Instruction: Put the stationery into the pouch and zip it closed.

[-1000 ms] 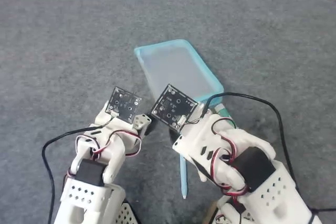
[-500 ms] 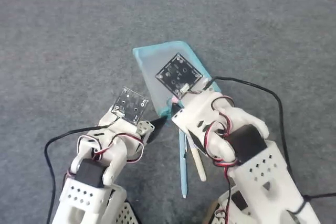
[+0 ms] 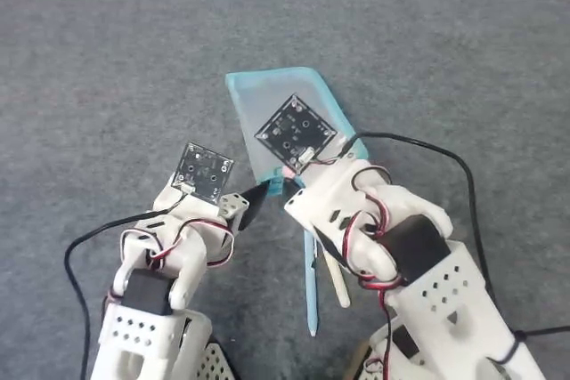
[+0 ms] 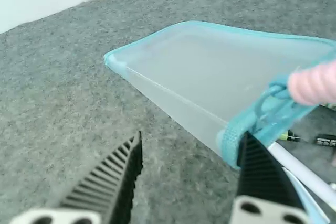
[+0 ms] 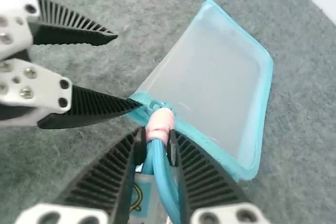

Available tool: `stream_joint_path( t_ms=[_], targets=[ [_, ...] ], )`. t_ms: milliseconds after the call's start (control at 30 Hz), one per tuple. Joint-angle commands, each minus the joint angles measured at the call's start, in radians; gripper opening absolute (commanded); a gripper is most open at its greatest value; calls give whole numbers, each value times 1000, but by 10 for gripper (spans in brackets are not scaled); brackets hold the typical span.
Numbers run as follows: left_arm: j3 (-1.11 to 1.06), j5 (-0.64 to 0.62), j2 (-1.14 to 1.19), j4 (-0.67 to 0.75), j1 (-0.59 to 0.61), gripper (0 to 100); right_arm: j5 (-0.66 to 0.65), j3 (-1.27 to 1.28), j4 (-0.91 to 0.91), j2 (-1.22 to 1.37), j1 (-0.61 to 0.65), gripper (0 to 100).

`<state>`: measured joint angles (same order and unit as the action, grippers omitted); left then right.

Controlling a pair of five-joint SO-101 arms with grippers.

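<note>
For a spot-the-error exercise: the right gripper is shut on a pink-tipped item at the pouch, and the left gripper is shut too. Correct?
No. The left gripper is open: the left wrist view shows its fingers wide apart beside the pouch. The right gripper is shut on the pink-tipped item.

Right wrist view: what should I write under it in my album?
The right hand pinches the pink zipper pull of the pouch, the open left hand at its corner.

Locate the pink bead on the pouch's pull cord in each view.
High view: pink bead beside the near corner of the pouch.
Left wrist view: pink bead beside the pouch's teal corner.
Right wrist view: pink bead at the right gripper, which pinches its cord.
Shared landmark: that teal pouch corner.
</note>
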<state>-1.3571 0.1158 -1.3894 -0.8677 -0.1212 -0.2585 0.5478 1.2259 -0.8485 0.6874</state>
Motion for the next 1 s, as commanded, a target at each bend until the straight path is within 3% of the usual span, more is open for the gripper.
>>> stream_joint_path(
  t_ms=[0,267,500,767,900,967],
  targets=[
    [-19,-15,14,84,9,273,-2,-91,58,-41,24,6],
    [-136,-25,14,258,17,268,-123,-49,143,-122,25,6],
    [-111,-101,14,275,95,267,-190,206,142,-285,13,6],
    [-111,-100,14,273,106,267,-255,290,159,-404,-173,6],
    [-111,-97,14,273,104,267,-245,290,154,-403,-183,6],
    [-111,-95,14,272,98,267,-166,290,122,-398,-173,7]
  ],
)
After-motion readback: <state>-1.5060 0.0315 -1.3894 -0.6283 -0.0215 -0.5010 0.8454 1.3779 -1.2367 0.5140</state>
